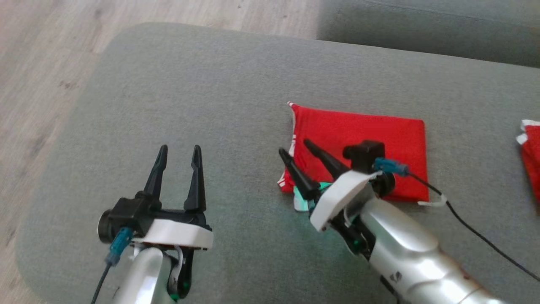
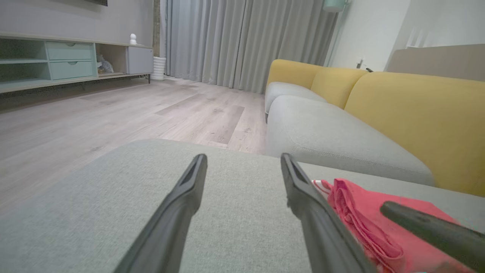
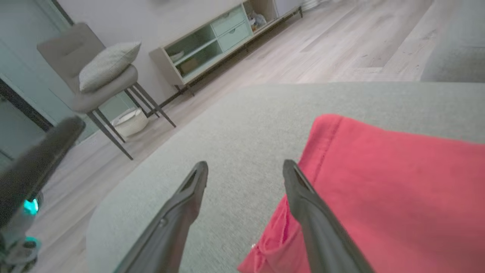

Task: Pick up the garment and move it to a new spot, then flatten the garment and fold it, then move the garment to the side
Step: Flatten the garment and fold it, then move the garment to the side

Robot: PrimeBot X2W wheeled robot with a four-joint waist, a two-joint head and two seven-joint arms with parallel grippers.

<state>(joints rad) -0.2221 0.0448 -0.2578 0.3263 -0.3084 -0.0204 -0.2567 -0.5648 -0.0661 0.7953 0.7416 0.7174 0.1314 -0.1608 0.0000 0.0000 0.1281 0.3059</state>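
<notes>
— Where's the thing lying?

— The folded red cloth garment (image 1: 363, 135) lies flat on the broad grey fabric-covered seat (image 1: 211, 84), to the right of the seat's middle. It is a neat rectangle with white trim showing at its left edge and a bit of green-and-white cloth poking out at the near left corner.

— And the arms?

— The left gripper (image 1: 180, 148) hangs over the seat's near left part. Its two dark fingers are spread wide, and the left wrist view shows only bare grey fabric between them (image 2: 243, 157).

— The right one?

— The right gripper (image 1: 294, 146) is over the seat near its middle, and its fingers are parted too and grip nothing. In its own wrist view (image 3: 245, 164) one finger lies over the garment's (image 3: 398, 182) left border and the other over bare seat. I cannot tell whether that finger touches the cloth.

— Anything else on the seat?

— A second red cloth with white edging (image 1: 532, 152) lies at the seat's far right side. Beyond the seat's far edge stands a sofa with yellow rounded backrests (image 2: 416, 113).
</notes>
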